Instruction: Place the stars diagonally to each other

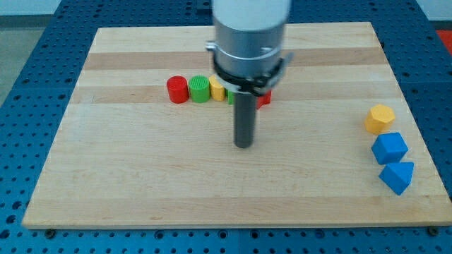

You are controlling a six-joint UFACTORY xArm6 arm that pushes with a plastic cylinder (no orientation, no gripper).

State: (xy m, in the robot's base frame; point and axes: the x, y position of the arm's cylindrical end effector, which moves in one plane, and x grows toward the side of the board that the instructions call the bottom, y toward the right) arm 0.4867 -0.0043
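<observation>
My tip (244, 145) rests on the wooden board (141, 176) near its middle, just below a row of blocks. The row runs from a red cylinder (177, 89) and a green cylinder (200, 89) to a yellow block (217, 89), a green block (231, 96) and a red block (265, 98). The last two are largely hidden behind the arm, so their shapes cannot be made out. The tip stands a short way below the hidden green and red blocks and does not touch them.
At the view's right edge stand a yellow hexagon block (380, 118), a blue cube-like block (390, 148) below it and a blue triangular block (397, 176) below that. The board lies on a blue perforated table (28, 63).
</observation>
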